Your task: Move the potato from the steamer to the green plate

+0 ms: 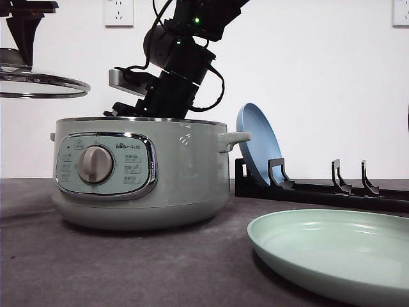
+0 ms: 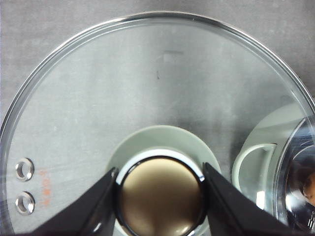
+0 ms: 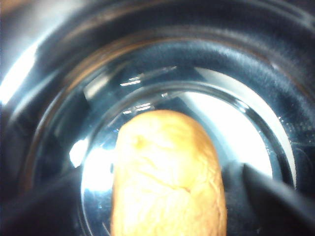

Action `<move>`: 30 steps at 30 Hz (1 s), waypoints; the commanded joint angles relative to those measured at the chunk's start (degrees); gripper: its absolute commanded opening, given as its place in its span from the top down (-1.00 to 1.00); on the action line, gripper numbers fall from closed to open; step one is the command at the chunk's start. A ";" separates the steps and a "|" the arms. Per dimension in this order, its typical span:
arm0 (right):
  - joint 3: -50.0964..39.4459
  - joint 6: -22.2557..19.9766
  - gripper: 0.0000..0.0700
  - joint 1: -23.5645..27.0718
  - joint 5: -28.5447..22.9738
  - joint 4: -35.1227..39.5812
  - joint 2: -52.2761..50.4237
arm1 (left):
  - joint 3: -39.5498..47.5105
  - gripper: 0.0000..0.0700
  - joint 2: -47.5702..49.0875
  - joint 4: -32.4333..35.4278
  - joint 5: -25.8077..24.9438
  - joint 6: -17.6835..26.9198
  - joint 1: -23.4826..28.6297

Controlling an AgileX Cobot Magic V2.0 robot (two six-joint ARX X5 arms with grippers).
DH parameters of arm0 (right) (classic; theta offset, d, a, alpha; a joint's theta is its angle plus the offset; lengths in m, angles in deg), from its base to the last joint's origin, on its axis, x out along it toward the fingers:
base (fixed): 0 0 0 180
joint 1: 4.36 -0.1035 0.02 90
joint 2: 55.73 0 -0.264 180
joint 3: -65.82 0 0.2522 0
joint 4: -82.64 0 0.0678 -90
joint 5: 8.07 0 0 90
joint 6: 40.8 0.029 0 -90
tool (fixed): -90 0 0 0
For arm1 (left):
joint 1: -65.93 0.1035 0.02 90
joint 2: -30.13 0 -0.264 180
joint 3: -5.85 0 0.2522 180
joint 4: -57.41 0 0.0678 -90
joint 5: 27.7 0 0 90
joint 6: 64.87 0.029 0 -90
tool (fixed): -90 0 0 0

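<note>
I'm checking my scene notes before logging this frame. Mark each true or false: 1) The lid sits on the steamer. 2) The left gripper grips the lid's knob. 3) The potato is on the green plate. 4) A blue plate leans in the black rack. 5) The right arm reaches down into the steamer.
1) False: the glass lid is held up, left of the steamer.
2) True: the left gripper clamps the knob.
3) False: the potato lies inside the steamer; the green plate is bare.
4) True: blue plate, rack.
5) True.
</note>
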 commanded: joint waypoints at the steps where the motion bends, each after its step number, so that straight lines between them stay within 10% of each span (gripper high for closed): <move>1: 1.51 0.66 0.16 -0.55 -0.16 0.19 1.55 | -2.40 1.00 0.81 1.27 0.12 -0.11 0.07; 5: 1.67 1.78 0.48 -0.55 -0.14 0.17 1.48 | -2.40 1.00 0.81 1.27 0.11 -0.11 0.07; 17: 18.93 3.94 0.48 0.70 -0.36 -17.39 -3.16 | -2.38 1.00 0.81 1.29 0.11 -0.13 0.07; 30: 11.02 5.33 0.48 1.31 -6.95 -30.18 -27.63 | -2.38 1.00 0.81 0.63 0.11 -0.11 0.07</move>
